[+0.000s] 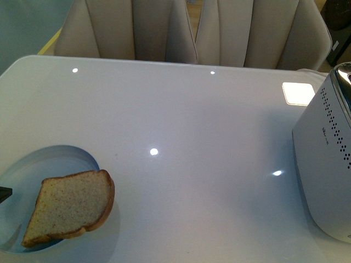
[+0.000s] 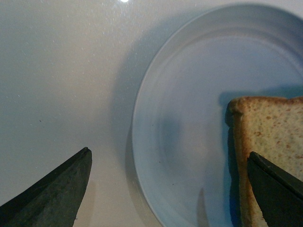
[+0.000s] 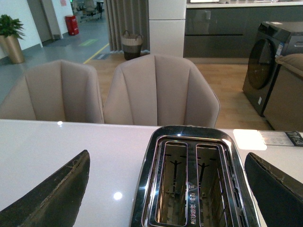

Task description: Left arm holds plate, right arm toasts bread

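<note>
Where the near left corner of the table point(image 1: 192, 126) is seen from the front, the plate point(image 1: 52, 163) is found lying flat on the white top, partly cut by the picture's edge. The bread point(image 1: 71, 208) is laid on it with its rounded end reaching out past the rim toward the table's middle. From the left wrist, the left gripper point(image 2: 169, 152) is shown hanging over this spot with its two dark fingers point(image 2: 57, 191) spread wide and nothing clasped between them. One finger is poised over bare table outside the plate, the other over the bread's crust; whether anything is touched cannot be told. At the near right the white toaster point(image 1: 329, 159) is stood on the table, well apart from the plate. From the right wrist, the right gripper point(image 3: 167, 154) is seen above the toaster, its fingers likewise parted wide and nothing gripped, and both chrome-rimmed slots are laid open to view down to their wire racks. Farther off, past the table's far edge, two beige padded chairs point(image 1: 164, 27) are set side by side.
</note>
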Controlling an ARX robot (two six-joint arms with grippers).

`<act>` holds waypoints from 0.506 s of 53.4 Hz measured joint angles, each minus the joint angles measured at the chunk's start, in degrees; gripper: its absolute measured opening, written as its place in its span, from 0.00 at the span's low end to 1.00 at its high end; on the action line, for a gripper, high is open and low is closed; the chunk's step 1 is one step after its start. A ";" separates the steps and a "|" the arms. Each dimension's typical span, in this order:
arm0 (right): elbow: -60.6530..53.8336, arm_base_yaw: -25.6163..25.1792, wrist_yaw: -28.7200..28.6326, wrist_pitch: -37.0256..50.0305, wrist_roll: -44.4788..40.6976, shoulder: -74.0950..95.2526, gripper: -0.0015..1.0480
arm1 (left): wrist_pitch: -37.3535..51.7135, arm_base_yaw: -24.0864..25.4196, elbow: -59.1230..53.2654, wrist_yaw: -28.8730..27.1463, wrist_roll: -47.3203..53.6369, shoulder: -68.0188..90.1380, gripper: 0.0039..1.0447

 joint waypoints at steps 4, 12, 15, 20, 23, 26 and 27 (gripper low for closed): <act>0.00 0.00 0.00 0.00 -0.02 0.00 0.92 | 0.33 -0.20 0.46 -0.22 -0.04 1.70 0.93; 0.00 0.00 0.00 0.00 0.00 0.00 0.92 | 0.57 -1.07 1.55 -0.94 -0.07 4.28 0.93; 0.00 0.00 0.00 0.00 0.00 0.00 0.92 | 0.55 -1.88 2.21 -1.55 -0.50 5.70 0.93; 0.00 0.00 0.00 0.00 0.00 0.00 0.92 | 0.00 -2.93 3.23 -1.75 -1.73 7.43 0.86; 0.00 0.00 0.00 0.00 0.00 0.00 0.92 | -0.37 -3.19 3.48 -1.81 -2.12 7.85 0.79; 0.00 0.00 0.00 0.00 -0.02 0.00 0.92 | -0.96 -3.39 3.80 -1.79 -2.67 8.26 0.70; 0.00 0.00 0.00 0.00 0.00 0.00 0.92 | -1.11 -3.41 3.85 -1.79 -2.78 8.31 0.69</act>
